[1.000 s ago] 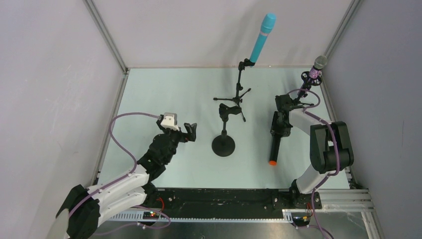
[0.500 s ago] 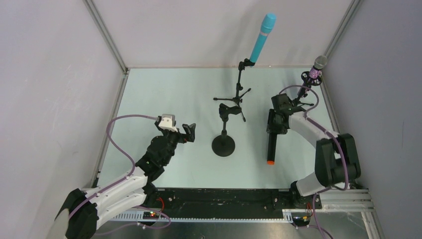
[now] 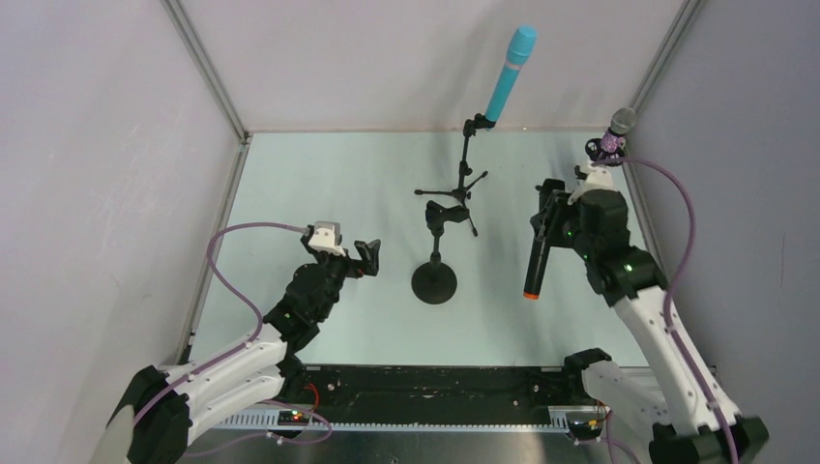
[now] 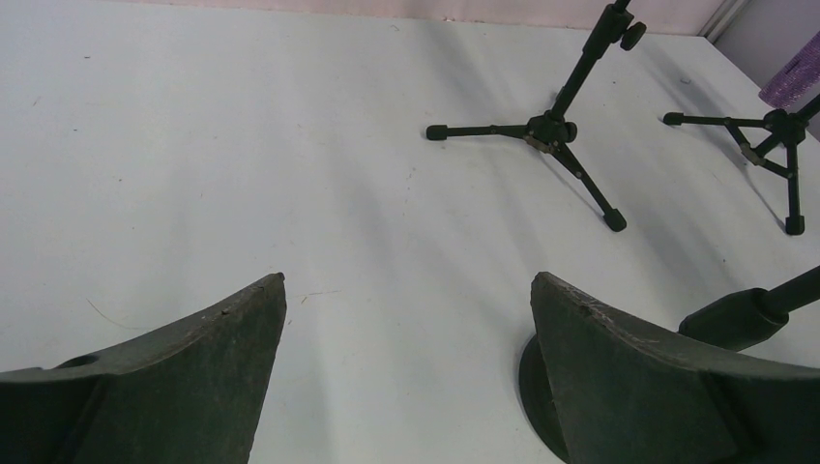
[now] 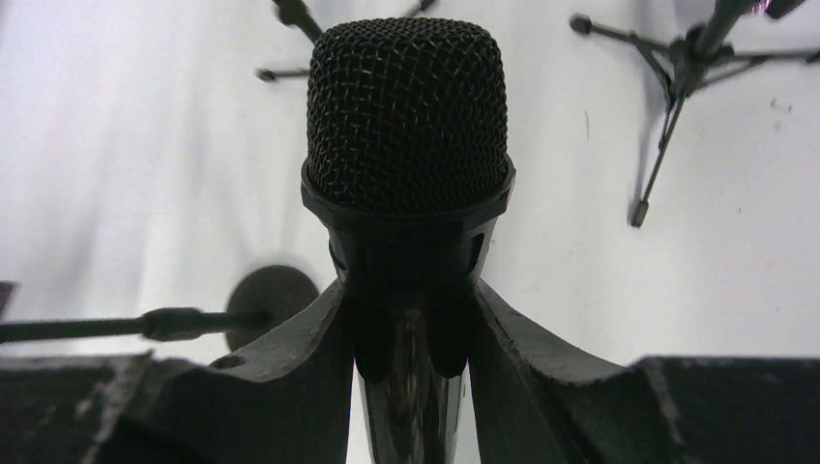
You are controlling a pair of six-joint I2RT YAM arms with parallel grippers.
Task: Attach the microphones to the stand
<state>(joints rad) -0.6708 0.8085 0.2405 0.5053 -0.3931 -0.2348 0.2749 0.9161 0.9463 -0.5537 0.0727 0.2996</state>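
My right gripper is shut on the black microphone just below its mesh head; its orange end hangs toward the table. The turquoise microphone sits in the clip of the back tripod stand. The purple glittery microphone sits on the right tripod stand. A round-base stand with an empty clip stands in the middle. My left gripper is open and empty, left of that stand's base.
White walls with metal corner posts close in the pale table on three sides. A black rail runs along the near edge. Purple cables loop off both arms.
My right arm has lifted the black microphone off the table and swung upward; the microphone now hangs at a slant. The left arm has hardly moved.
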